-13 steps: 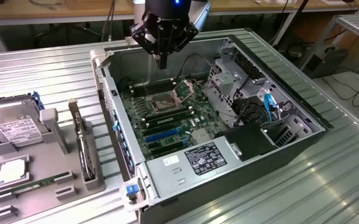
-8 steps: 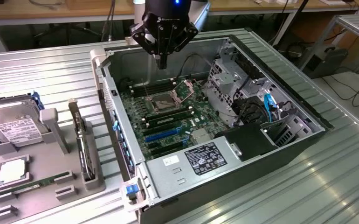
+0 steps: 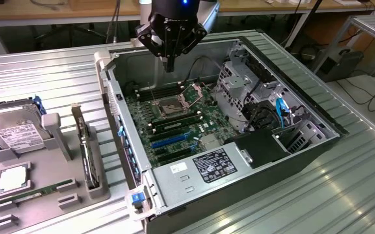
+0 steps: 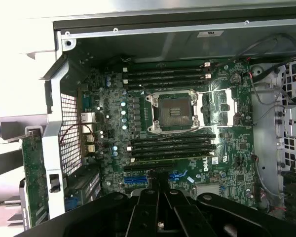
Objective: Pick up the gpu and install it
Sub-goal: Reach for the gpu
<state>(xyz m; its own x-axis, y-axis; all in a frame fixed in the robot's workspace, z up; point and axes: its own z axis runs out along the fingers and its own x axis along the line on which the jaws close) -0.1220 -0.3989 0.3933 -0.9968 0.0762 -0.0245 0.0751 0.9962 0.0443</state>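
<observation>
Ribbed metal tabletop (image 3: 343, 195), workshop clutter behind, and the gpu (image 3: 82, 139) sits out on the exterior view's left. It stands on edge, thin and dark, slotted upright into a grey holder (image 3: 57, 146), just outside the rear wall of the open computer case (image 3: 194, 207). Nothing is touching it.

Sharing that holder are a hard drive (image 3: 13, 131) with a white label, propped at a tilt. A square processor chip (image 3: 12, 179) lies flat nearer the camera, and a long green RAM stick (image 3: 35, 192) lies beside it. The drive's label has print on it, but none of it can be read.

Now to the claw. The gripper (image 3: 168, 67) hangs over the far side of the case, well apart from the gpu. Its fingers are pressed together into one dark point and carry nothing. It is clear of the board below, touching no part of it.

Below it lies the green motherboard (image 3: 174, 129), with the bare CPU socket (image 4: 173, 111) and its metal frame at centre. Black memory slots run on both sides of the socket. From the wrist view the closed fingertips line up over the blue expansion slots (image 4: 135, 178).

As for writing, white "DELL" lettering (image 4: 205, 164) shows on the board near the lower memory slots. The power supply (image 3: 216, 163) wears a black and white label full of small print, too fine to make out. A white sticker (image 4: 210, 33) on the case rim is equally unreadable.
</observation>
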